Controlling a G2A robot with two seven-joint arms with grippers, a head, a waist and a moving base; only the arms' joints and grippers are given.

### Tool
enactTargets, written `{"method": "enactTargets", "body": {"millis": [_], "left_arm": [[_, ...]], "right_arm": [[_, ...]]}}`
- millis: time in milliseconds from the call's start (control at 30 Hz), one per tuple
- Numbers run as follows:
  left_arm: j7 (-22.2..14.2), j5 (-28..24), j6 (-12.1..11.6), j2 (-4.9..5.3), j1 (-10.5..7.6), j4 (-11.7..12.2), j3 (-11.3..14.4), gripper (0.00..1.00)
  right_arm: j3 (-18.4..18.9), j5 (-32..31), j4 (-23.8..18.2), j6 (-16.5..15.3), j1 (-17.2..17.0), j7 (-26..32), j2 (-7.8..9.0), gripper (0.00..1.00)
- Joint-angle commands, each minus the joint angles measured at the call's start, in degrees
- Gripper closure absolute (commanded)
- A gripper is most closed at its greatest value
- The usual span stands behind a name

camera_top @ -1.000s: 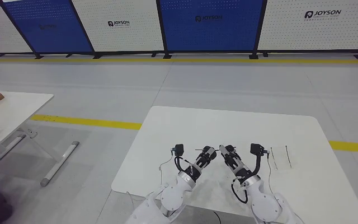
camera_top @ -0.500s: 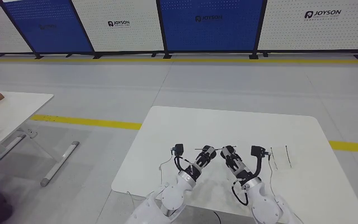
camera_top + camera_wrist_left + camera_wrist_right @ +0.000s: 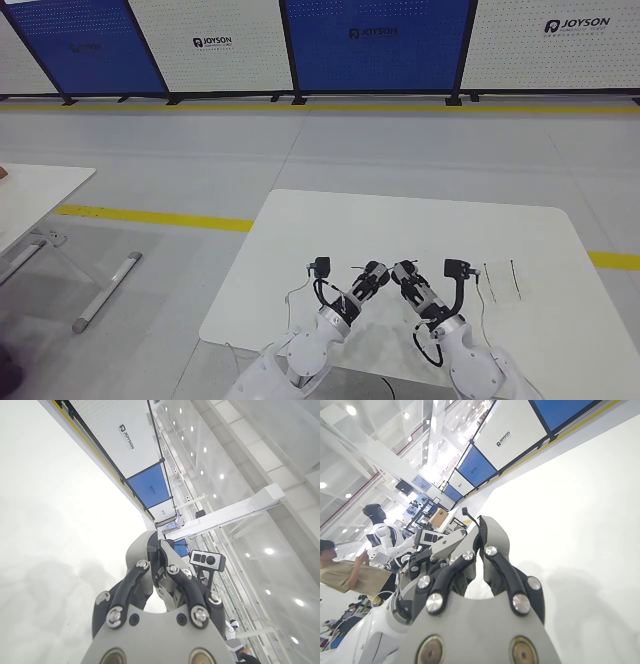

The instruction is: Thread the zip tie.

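My right gripper [image 3: 480,525] is clenched on the zip tie [image 3: 464,510], with the head protruding past the tips above the table [image 3: 570,500]. My left gripper [image 3: 156,540] is clenched on what seems its tail. Recommended: square tail to head slot, feed slowly, avoid buckling.

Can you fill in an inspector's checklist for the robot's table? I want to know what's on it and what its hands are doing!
Surface: white table, flat, with rounded corners.
Job's things: black zip tie, its head poking out past the right gripper's fingertips.
Clutter: thin dark strips lying flat on the table by the right arm, maybe spare ties.
Grippers: right gripper, jaws shut on the zip tie. Left gripper, jaws shut on a thin strip, likely the same tie. They are close together.
Cables: black cable looping at the right wrist; thin wire by the left arm.
Surroundings: blue and white panels, yellow floor line, second table.
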Motion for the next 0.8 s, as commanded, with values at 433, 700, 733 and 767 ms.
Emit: {"method": "enactTargets", "body": {"millis": [433,700,733,767], "left_arm": [[-0.82,4.35,1.92,0.41,0.09,-0.06,-0.69,1.00],[-1.24,4.34,1.48,0.46,0.38,-0.35,-0.63,1.00],[-1.28,4.36,1.44,0.46,0.41,-0.34,-0.59,1.00],[-1.33,4.36,1.40,0.46,0.43,-0.31,-0.56,1.00]], "right_arm": [[1.65,1.50,-0.91,-0.68,0.11,3.49,0.40,1.00],[1.51,0.82,-1.07,-1.14,-0.09,4.94,0.58,1.00],[1.51,0.81,-1.06,-1.18,-0.11,5.04,0.59,1.00],[1.51,0.82,-1.04,-1.21,-0.12,5.19,0.61,1.00]]}}
